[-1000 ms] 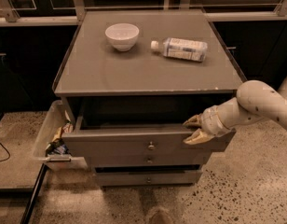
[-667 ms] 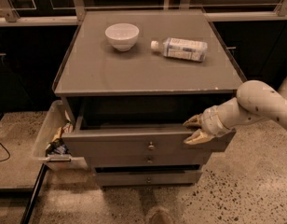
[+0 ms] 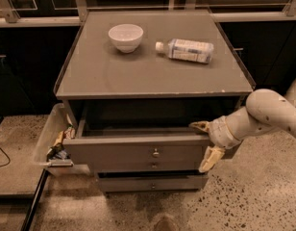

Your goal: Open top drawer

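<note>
- One gripper (image 3: pixel 205 142) here, parked at the right end of the top drawer (image 3: pixel 114 151), on a pale arm (image 3: pixel 263 114) reaching in from the right.
- Spread wide, not clamped on anything: upper finger (image 3: pixel 200 125) lying on the drawer front's top edge, lower finger (image 3: pixel 208 160) hanging down in front of its face.
- Top drawer sticking partway out of the bench (image 3: pixel 90 76), dark gap behind its front, small round knob (image 3: pixel 155 152) dead centre.
- Underneath, two lower drawers (image 3: pixel 124 183), grey, sitting further back, same kind of knobs.
- Up on the bench: white bowl (image 3: pixel 125 36) upright toward the back left, clear bottle (image 3: pixel 186 50) on its side just right of it, white cap pointing at the bowl.
- Clear plastic bin (image 3: pixel 44 138) against the bench's left side, odds and ends inside, too jumbled to name.
- Speckled floor (image 3: pixel 263 196) all around.
</note>
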You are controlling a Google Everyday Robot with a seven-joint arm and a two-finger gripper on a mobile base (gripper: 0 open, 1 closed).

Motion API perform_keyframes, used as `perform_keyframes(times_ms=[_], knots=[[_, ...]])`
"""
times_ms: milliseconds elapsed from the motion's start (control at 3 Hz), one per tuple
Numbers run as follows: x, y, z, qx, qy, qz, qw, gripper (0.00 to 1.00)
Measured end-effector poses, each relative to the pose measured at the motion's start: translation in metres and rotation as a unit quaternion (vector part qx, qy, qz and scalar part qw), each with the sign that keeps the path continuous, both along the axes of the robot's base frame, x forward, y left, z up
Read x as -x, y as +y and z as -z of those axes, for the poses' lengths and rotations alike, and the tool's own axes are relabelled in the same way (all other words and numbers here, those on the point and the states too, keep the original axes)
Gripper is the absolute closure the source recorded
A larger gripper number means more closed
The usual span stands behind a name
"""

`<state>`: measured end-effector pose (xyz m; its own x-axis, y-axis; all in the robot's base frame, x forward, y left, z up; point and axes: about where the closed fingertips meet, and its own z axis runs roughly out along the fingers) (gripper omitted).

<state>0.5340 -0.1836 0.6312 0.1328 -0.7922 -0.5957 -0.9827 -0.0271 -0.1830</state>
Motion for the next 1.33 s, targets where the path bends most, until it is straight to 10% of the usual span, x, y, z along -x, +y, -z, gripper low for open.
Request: perform_keyframes(times_ms=[1000,1333], knots=[[0.057,-0.011,-0.012,0.002,0.008,-0.017,0.9998,0.83],[0.058,-0.011,-0.012,0.002,0.008,-0.017,0.9998,0.00]])
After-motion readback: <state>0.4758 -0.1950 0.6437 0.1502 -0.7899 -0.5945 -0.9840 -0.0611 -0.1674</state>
